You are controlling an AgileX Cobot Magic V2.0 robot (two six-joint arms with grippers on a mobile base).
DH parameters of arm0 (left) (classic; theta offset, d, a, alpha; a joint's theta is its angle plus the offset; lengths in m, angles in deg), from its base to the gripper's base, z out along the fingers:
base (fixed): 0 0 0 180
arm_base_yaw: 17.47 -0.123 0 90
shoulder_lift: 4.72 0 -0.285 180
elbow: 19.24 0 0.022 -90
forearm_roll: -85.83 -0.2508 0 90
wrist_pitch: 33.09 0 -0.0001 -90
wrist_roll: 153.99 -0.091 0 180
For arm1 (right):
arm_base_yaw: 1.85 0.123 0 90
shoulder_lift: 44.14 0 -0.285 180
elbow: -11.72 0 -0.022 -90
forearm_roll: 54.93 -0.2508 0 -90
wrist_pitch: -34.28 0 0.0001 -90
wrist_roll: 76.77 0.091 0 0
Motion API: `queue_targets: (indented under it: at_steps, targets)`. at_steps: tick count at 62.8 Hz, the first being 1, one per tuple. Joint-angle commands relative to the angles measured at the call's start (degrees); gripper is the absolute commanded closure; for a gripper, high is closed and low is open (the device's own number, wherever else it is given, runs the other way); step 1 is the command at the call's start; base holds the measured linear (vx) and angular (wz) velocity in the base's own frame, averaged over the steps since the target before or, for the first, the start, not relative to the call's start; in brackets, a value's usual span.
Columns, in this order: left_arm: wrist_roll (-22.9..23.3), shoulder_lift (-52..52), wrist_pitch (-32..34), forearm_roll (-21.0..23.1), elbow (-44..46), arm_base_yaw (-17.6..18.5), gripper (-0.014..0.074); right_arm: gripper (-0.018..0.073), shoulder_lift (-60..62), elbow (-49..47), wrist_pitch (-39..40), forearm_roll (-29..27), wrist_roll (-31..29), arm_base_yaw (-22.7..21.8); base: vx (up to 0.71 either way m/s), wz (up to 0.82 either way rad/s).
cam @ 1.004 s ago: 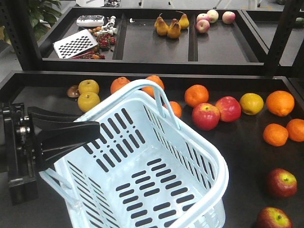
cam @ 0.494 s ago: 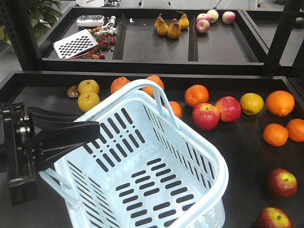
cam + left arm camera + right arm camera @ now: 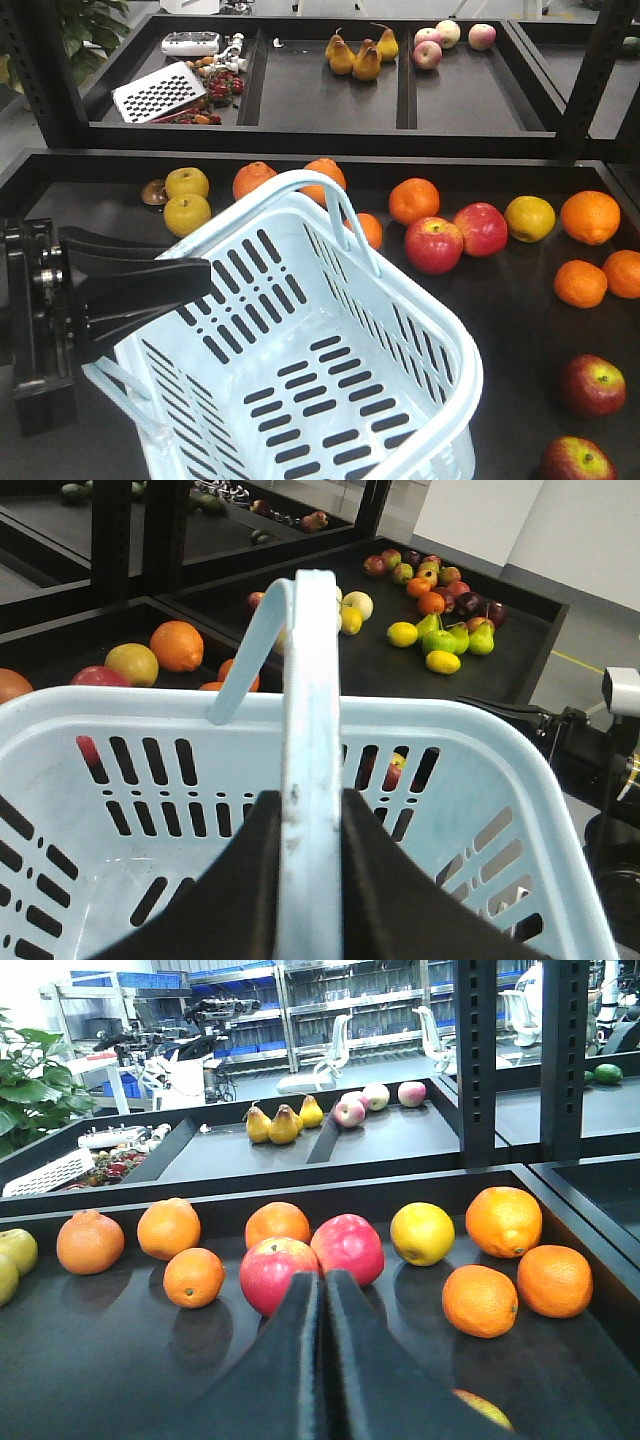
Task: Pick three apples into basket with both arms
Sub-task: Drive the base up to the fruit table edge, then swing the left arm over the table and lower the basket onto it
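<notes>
Pale blue basket [image 3: 250,290]: tilted on the dark shelf [image 3: 510,330], open mouth facing up and toward the right, nothing inside but its slotted floor. Left gripper [image 3: 305,815]: clamped on one swing handle [image 3: 310,680], a black finger on either side of the bar, bearing the basket's near-left end. Right gripper [image 3: 322,1285]: fingers pressed together with nothing between them, low over the shelf, pointed at two brighter red apples [image 3: 310,1260]. Dark maroon apples: one [image 3: 592,385] and a second [image 3: 577,462] lie near each other at the front right of the shelf, apart from the basket; a third cannot be picked out with certainty. Also present: oranges [image 3: 590,217] and a yellow fruit [image 3: 529,218] along the back row, pears [image 3: 357,55] on the upper shelf. Step in hand, as judged: presenting the basket while the right arm goes for a first apple, none being in yet. Handling note: the right fingers need to spread wide before descending, straddle the apple across its widest part and close gently so the round skin does not squirt out; the left grip should hold the basket steady, its mouth turned toward the incoming fruit.
</notes>
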Motion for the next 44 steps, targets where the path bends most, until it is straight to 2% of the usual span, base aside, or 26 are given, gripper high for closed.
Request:
queue_targets:
  at_steps: [1, 23, 33, 44]
  targets:
    - [0.52, -0.77, -0.22, -2.63, 1.61, 0.14, 0.0603, 0.0564, 0.75, 0.65, 4.26, 0.65, -0.12, -0.3, 0.0, 0.0]
    - [-0.92, 1.2, -2.69, -2.83, 2.56, 0.14, 0.0603, 0.0564, 0.75, 0.65, 4.26, 0.65, -0.12, -0.3, 0.0, 0.0]
    - [-1.41, 7.47, -0.83, -2.95, 6.89, 0.14, 0.0603, 0.0564, 0.75, 0.65, 4.26, 0.65, -0.12, -0.3, 0.0, 0.0]
    - [-5.91, 17.33, 3.19, -2.95, 14.84, 0.14, 0.0603, 0.0564, 0.75, 0.65, 4.26, 0.65, -0.12, -0.3, 0.0, 0.0]
